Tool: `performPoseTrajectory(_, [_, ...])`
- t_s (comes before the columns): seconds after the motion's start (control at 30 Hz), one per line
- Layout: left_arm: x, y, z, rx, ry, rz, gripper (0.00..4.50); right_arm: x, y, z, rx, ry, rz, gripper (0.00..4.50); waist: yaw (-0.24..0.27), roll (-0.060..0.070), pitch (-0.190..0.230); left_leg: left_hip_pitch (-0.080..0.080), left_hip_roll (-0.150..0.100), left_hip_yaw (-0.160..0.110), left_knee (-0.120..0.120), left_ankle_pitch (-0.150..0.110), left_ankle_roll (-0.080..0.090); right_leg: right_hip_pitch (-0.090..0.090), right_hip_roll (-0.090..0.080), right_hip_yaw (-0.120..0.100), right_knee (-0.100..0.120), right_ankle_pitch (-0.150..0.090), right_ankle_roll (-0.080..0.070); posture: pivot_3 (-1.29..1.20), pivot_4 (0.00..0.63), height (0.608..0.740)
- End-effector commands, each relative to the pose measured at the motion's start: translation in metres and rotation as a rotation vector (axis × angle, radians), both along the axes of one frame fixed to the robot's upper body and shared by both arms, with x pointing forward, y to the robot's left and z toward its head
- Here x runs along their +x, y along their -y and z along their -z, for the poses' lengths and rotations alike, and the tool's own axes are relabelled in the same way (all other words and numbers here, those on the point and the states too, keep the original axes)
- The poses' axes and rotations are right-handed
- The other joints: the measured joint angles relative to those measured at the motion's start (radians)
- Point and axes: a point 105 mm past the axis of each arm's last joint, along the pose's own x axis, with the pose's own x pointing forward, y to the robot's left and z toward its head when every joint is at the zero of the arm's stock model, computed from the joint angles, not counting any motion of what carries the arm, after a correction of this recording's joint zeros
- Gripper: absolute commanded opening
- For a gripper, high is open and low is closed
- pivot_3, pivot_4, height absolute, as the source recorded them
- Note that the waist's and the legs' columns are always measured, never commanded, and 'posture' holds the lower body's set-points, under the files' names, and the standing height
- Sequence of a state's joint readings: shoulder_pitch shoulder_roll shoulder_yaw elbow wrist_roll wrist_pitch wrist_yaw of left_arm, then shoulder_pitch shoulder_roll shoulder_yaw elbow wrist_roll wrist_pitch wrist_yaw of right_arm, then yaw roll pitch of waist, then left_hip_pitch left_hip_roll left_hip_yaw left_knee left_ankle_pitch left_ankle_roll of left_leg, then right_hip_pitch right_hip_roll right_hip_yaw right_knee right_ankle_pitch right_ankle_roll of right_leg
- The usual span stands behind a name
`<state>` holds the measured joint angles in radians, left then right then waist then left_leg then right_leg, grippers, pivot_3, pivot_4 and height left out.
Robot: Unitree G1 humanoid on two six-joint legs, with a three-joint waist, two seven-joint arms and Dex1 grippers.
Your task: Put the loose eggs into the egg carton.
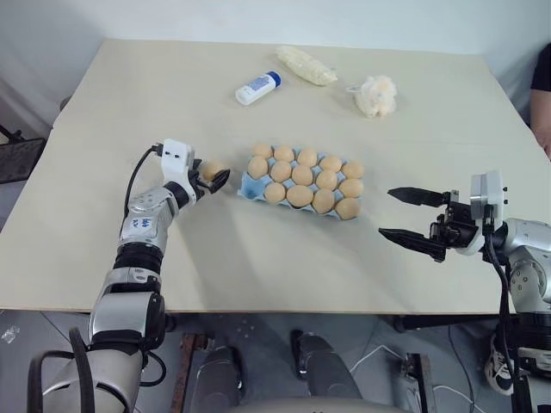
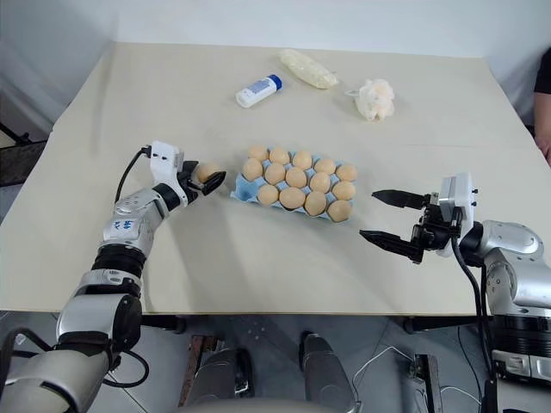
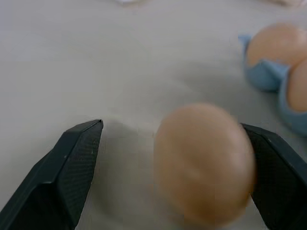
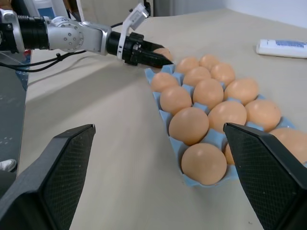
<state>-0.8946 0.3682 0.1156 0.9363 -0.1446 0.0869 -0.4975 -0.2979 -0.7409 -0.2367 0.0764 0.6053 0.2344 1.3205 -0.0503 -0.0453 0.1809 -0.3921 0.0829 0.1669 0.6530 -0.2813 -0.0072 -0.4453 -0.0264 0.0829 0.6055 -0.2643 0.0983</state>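
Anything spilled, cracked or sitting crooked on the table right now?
Nothing looks damaged or spilled. One egg is still outside the egg carton, beside its left end, between the open fingers of the left end effector. The eggs already in the carton sit neatly in their cups.

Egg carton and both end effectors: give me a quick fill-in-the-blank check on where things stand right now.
A loose egg sits between the fingers of the ___ end effector.
The egg carton has ___ empty cup, at its corner nearest that egg.
The right end effector stands open and holds ___.
The white bottle at the far side of the table has a ___ cap.
Missing words: left; one; nothing; blue.
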Motion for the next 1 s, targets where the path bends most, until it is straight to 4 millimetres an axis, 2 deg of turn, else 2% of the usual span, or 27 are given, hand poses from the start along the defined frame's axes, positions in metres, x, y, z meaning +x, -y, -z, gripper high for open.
performPoseTrajectory(0.03, [0.003,0.006,0.001,0.015,-0.011,0.028,3.87,-0.004,0.002,-0.013,-0.001,0.055,0.008,4.5,0.0,0.0,0.0,0.0,0.0,0.0,0.0,0.0,0.0,0.0,0.0,0.0,0.0,0.0,0.0,0.0,0.15,0.74])
performPoseTrajectory(0.1, [0.005,0.006,-0.001,0.011,-0.016,0.027,3.24,-0.004,0.003,-0.012,-0.002,0.056,0.014,4.5,0.0,0.0,0.0,0.0,0.0,0.001,0.001,0.0,0.0,0.0,0.0,0.001,0.0,0.0,0.0,0.0,0.15,0.74])
performPoseTrajectory(0.23, [0.002,0.014,-0.025,-0.002,0.075,0.112,2.0,-0.006,0.005,-0.011,-0.004,0.057,0.03,4.5,0.0,0.0,0.0,0.0,0.0,0.001,0.002,0.0,0.001,0.0,0.0,0.002,0.001,0.0,0.0,0.0,0.15,0.74])
performPoseTrajectory(0.27, [0.001,0.017,-0.029,0.0,0.09,0.135,1.83,-0.006,0.005,-0.011,-0.003,0.058,0.032,4.5,0.0,0.0,0.0,0.001,0.0,0.001,0.002,0.0,0.001,0.0,0.0,0.001,0.002,0.0,0.0,0.0,0.15,0.74])
performPoseTrajectory(0.4, [-0.013,0.032,-0.057,-0.046,0.176,0.284,1.74,-0.008,0.006,-0.011,-0.002,0.061,0.044,4.5,-0.001,0.0,0.0,0.0,0.0,0.001,0.002,0.0,0.0,0.0,0.0,0.001,0.002,0.0,0.0,0.0,0.15,0.74])
performPoseTrajectory(0.53, [-0.031,0.043,-0.073,-0.071,0.251,0.393,1.74,-0.009,0.006,-0.009,0.001,0.062,0.051,4.5,-0.003,0.0,0.0,0.001,0.0,0.002,0.001,0.0,0.0,0.0,0.0,0.002,0.002,0.0,0.0,0.0,0.15,0.74])
performPoseTrajectory(0.8, [-0.035,0.048,-0.05,-0.022,0.135,0.428,1.74,-0.01,0.005,-0.007,0.006,0.061,0.059,4.5,-0.004,0.0,0.0,0.002,0.0,0.002,0.008,0.001,0.002,0.001,0.0,0.003,0.007,0.001,0.002,0.0,0.15,0.74])
performPoseTrajectory(1.0, [-0.032,0.057,-0.049,-0.038,0.138,0.439,1.74,-0.011,0.005,-0.005,0.007,0.056,0.067,4.5,-0.004,0.0,0.0,0.001,0.0,0.002,0.009,0.001,0.003,0.001,-0.001,0.004,0.007,0.002,0.002,0.0,0.15,0.74])
